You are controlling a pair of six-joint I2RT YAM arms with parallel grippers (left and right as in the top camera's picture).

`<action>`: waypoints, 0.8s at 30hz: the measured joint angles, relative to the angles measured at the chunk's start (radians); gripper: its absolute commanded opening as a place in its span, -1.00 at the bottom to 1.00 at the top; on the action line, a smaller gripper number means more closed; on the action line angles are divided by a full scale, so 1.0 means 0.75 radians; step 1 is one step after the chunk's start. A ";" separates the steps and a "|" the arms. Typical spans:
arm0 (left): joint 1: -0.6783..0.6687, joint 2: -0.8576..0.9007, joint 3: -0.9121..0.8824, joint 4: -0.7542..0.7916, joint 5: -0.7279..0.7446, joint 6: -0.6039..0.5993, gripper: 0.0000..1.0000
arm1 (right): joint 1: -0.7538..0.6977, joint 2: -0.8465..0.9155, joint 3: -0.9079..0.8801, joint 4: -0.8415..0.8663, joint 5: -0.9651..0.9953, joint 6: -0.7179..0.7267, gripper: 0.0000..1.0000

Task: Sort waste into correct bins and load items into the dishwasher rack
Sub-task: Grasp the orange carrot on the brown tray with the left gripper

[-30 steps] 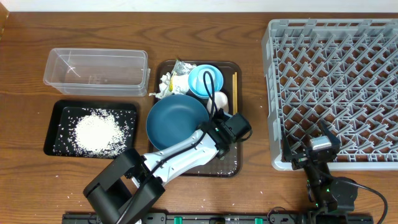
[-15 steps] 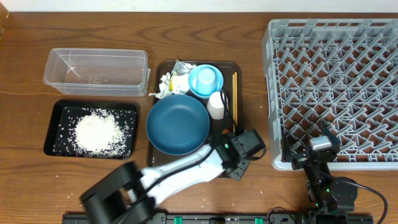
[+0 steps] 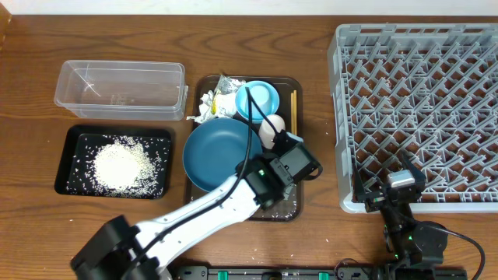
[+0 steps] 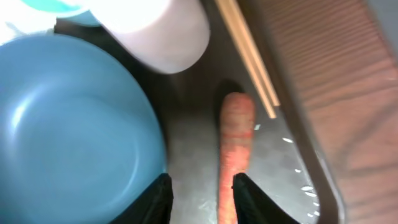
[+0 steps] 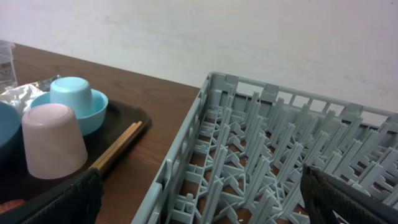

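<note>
Left end effector (image 4: 202,186) hovers well above the brown tray (image 3: 280,211), jaws parted either side of the orange carrot piece (image 4: 236,137) beside the big blue bowl (image 4: 68,124); right end effector (image 5: 202,199) spread wide near the rack (image 5: 261,143).

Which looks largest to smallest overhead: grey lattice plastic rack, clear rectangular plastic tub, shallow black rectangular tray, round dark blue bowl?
1. Grey lattice plastic rack
2. Clear rectangular plastic tub and shallow black rectangular tray: too alike to rank
3. Round dark blue bowl, partly under the left arm
</note>
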 measured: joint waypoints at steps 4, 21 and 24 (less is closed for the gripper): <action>0.008 0.065 0.000 0.005 0.043 0.003 -0.07 | 0.000 0.000 0.000 0.000 0.000 0.000 0.98; 0.008 0.266 -0.001 0.076 0.231 0.001 -0.01 | 0.000 0.000 0.000 0.000 0.000 0.000 0.99; 0.008 0.266 0.000 0.078 0.225 0.001 0.00 | 0.000 0.000 0.000 0.000 0.000 0.000 0.98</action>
